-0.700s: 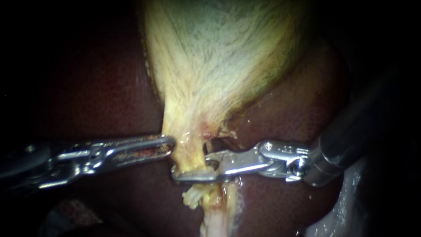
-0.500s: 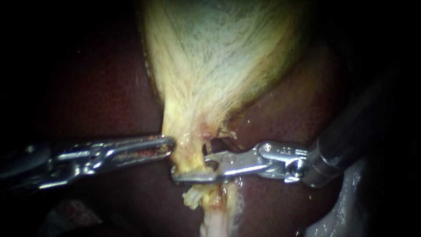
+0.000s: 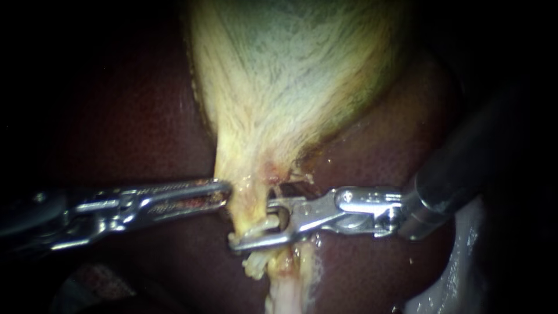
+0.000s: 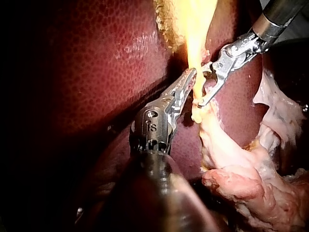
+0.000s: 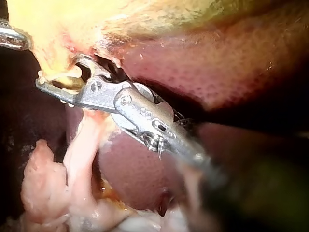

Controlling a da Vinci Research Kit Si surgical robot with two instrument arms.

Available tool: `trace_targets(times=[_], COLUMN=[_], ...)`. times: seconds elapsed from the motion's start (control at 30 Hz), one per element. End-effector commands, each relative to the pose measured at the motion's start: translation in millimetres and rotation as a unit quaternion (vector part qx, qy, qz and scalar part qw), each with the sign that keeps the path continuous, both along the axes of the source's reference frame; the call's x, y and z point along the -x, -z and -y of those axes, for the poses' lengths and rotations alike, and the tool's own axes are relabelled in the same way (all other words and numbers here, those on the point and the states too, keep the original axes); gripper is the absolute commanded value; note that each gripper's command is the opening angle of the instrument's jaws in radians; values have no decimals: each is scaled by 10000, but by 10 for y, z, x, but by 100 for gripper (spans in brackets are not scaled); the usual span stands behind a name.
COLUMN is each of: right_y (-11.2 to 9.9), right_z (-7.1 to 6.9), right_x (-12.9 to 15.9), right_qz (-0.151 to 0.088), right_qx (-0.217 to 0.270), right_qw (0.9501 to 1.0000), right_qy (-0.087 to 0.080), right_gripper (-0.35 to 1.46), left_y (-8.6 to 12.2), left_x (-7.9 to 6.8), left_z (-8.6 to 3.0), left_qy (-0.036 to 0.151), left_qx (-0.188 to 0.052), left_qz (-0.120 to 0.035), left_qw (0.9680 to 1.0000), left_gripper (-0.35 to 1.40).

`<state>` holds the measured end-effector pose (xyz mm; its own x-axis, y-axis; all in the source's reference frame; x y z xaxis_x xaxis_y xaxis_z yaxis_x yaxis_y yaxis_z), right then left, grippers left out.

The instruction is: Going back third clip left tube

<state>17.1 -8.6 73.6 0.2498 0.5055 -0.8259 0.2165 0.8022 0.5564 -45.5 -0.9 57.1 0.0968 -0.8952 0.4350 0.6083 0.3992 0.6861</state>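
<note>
Currently the tube (image 3: pixel 253 212) sits near the middle of my endoscope view. It runs from the narrow neck of the gallbladder (image 3: pixel 290 87) down toward the lower edge, so its long axis is close to vertical there.

My right instrument (image 3: pixel 253 225) comes in from the right and lies almost square across that axis, its tip pointing to the view's left and tilted a little downward. Its end effector is apart: 2 jaws with a clear gap, the upper one short and curved, the lower one a long flat bar. The tube passes through that gap and lies on the lower bar. I can pick out a white clip on the tube just below the end effector, and another between its jaws.

My left instrument (image 3: pixel 225 193) reaches in level from the left and points right, so its long axis also crosses the tube. Its end effector is clamped on the edge of the gallbladder's neck, just above the right instrument's tip and on the other side of the tissue.

Dark red liver (image 3: pixel 145 116) lies behind everything. In the right wrist view, pale loose tissue (image 5: pixel 82 145) hangs from the tube under the right instrument's lower jaw.
</note>
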Motion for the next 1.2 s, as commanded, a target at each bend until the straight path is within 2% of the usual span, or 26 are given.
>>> trace_targets(times=[0.03, 0.23, 0.53, 0.67, 0.93, 1.07, 1.2], right_y=[-1, -2, 6, 15, 43, 54, 59], right_z=[-1, -1, 0, -8, -36, -41, -40], right_x=[1, 15, 61, 86, 127, 138, 143], right_qz=[-9, -10, 54, 49, -60, -74, -76], right_qx=[39, 82, 241, 342, 920, 1082, 1134], right_qw=[10000, 10000, 9995, 9991, 9953, 9936, 9929], right_qy=[-3, -20, -207, -252, -303, -329, -337], right_gripper=[52, 56, 60, 59, 60, 60, 60], left_y=[0, 2, 2, 2, 1, 0, -3], left_x=[0, -1, -2, -2, -3, -3, -1], left_z=[0, 1, 2, 1, 1, 1, -1], left_qy=[-1, -1, -3, -4, -7, -7, -5], left_qx=[2, 2, 2, 2, 2, 2, 2], left_qz=[-1, -1, 0, 0, 2, 3, 2], left_qw=[10000, 10000, 10000, 10000, 10000, 10000, 10000], left_gripper=[-35, -35, -35, -35, -35, -35, -35])
